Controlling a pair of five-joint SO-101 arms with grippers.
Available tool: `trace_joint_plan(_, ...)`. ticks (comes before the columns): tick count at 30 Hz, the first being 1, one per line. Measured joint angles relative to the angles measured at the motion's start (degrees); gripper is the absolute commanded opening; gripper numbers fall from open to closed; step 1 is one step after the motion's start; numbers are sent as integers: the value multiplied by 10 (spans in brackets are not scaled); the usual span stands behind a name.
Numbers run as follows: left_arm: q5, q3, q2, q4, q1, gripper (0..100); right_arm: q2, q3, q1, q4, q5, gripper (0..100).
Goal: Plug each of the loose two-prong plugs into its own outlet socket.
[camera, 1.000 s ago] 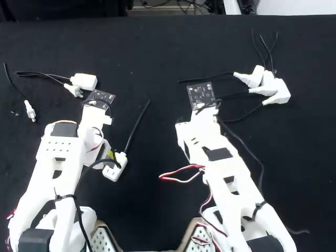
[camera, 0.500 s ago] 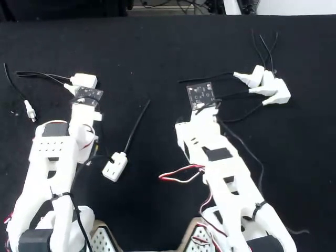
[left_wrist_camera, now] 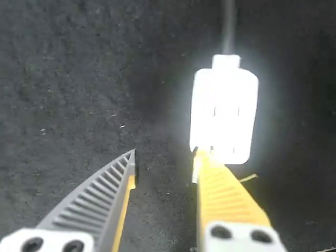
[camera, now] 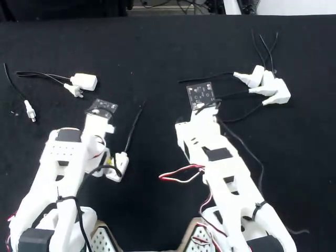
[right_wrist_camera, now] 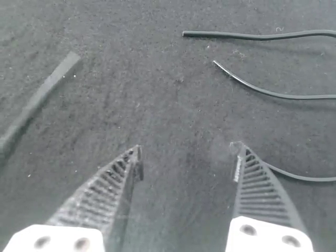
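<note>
Left gripper [left_wrist_camera: 164,155]: mine, parted to a moderate gap with nothing between the fingers. The tip of its yellow finger [left_wrist_camera: 215,184] touches the near edge of the white outlet socket [left_wrist_camera: 224,107], and the grey ribbed finger [left_wrist_camera: 105,189] stands apart from the socket over the bare black desk [left_wrist_camera: 63,79]. The socket lies flat with its slots facing up, and its cable leaves from the far end. In the high view this socket [camera: 119,163] sits in the lower left of the frame, partly under my left arm, and its black cable [camera: 134,126] runs up toward the centre. Right gripper [right_wrist_camera: 187,152]: mine, spread wide, holding and touching nothing, poised over bare desk with thin black wires [right_wrist_camera: 262,35] lying beyond its tips. Upper left of the high view: a white block [camera: 85,81] on a cable, a small two-prong plug [camera: 73,90] just beside it, and a second small plug [camera: 30,110] lying alone near the left edge. Upper right: a cluster of white plug pieces [camera: 270,86] with cables; I cannot tell which of them are joined. Lower centre: a red-and-white wire [camera: 178,173] looping from my right arm.
</note>
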Motion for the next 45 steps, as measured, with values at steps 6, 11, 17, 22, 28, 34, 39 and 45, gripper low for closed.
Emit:
trace_joint_plan(6, 0, 2, 0, 0, 13, 198, 0, 0, 0, 0, 0, 272)
trace_joint_plan(11, 0, 2, 0, 0, 36, 199, 0, 0, 0, 0, 0, 272)
trace_joint_plan(17, 74, 3, 0, -38, 154, 200, 0, -3, 12, 0, 0, 272)
trace_joint_plan(22, 120, 3, 0, -63, 212, 200, -1, -4, 42, 0, 0, 272)
trace_joint_plan(28, 122, -26, 0, -44, 207, 200, -1, -20, 85, 0, -28, 272)
trace_joint_plan(34, 126, -136, 2, -50, 120, 200, -1, -20, 97, 0, -38, 272)
trace_joint_plan(39, 127, -141, 71, -145, 42, 200, -1, -20, 98, 0, -38, 272)
trace_joint_plan(45, 127, -148, 248, -237, 34, 196, -1, -20, 94, 0, -38, 272)
